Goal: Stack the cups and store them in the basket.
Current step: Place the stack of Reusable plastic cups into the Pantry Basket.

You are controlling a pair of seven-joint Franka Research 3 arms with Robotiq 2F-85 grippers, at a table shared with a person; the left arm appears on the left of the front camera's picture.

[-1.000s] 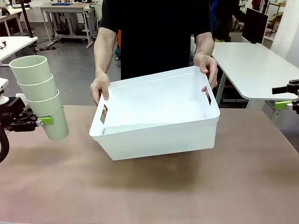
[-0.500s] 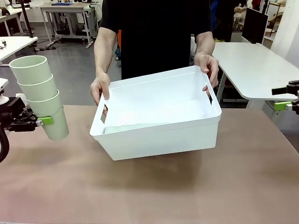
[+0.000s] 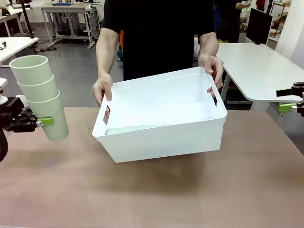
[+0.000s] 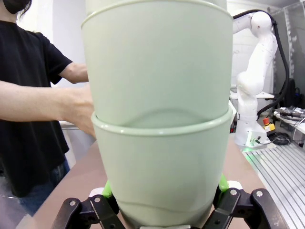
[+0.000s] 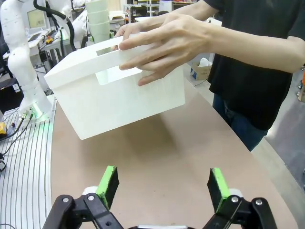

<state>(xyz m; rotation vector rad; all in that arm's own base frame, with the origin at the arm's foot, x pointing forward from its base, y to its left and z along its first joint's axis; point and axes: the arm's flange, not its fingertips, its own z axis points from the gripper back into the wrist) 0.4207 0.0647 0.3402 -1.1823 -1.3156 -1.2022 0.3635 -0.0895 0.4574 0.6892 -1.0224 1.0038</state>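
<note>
1. My left gripper (image 3: 40, 122) is clamped on the bottom cup of a stack of cups (image 3: 40, 97). The stack stands up tall above the jaws and leans a little.
2. In the left wrist view the green pads (image 4: 107, 189) press on both sides of that bottom cup, so I think the hold is good.
3. The basket (image 3: 161, 142) is off to the side of my left jaws, well apart from them. A person's hands (image 3: 102, 89) hold it by its short ends, tipped so the open top faces me.
4. My right gripper (image 5: 162, 186) has its jaws wide apart with nothing between them. The basket is out past them, up off the table (image 3: 152, 199).
5. I think the next job is to carry the stack over the rim. I should go slowly, keep it upright so no cup slips off, lift it above the near wall, and let go only when it is low inside.
</note>
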